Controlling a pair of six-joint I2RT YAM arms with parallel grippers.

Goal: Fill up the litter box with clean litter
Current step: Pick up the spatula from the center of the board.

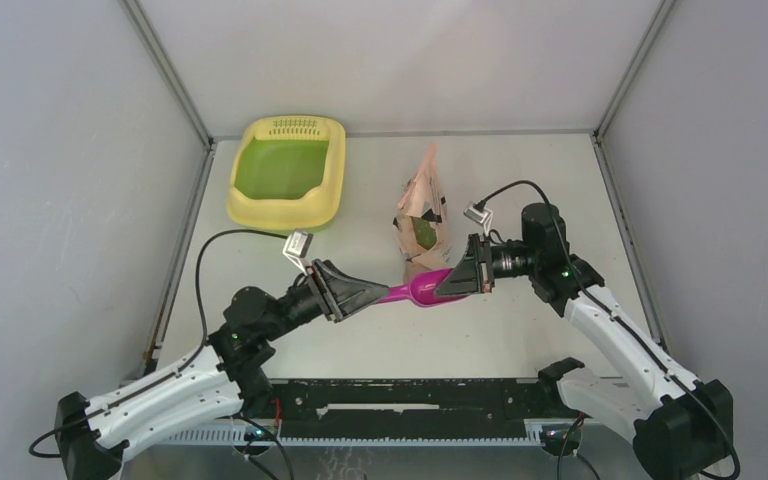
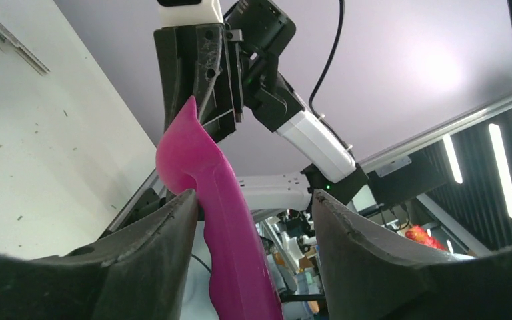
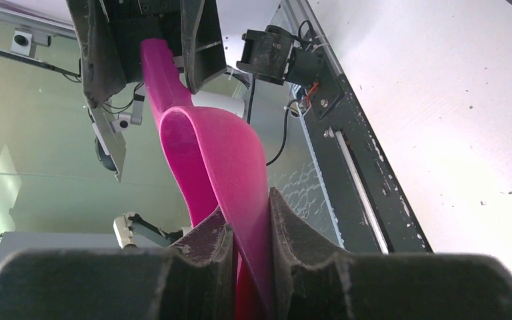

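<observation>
holding the magenta plastic scoop [image 1: 415,291] by the wall of its bowl, my right gripper [image 1: 452,279] is clenched on it; in the right wrist view both pads [image 3: 207,248] press the thin pink wall from either side with no gap. the scoop lies roughly level above the near middle of the white table [image 1: 520,180], its bowl toward my right arm and its handle toward my left.

my left gripper [image 1: 378,293] sits around the handle with its jaws apart, not clamped. in the left wrist view the handle runs up between them and lies against one finger [image 2: 153,233], with clear space before the other.

the pale yellow rounded-rectangular plastic litter box [image 1: 282,213] rests near the far left corner of the table, slotted grille at its far end, green inner floor showing. it is well apart from the scoop and from both grippers.

the peach-pink printed plastic bag [image 1: 422,195] stands upright at the middle of the table, just beyond the scoop's bowl. a dark green patch in its opening looks like the clean litter [image 1: 424,233], though single granules are too small to make out.
</observation>
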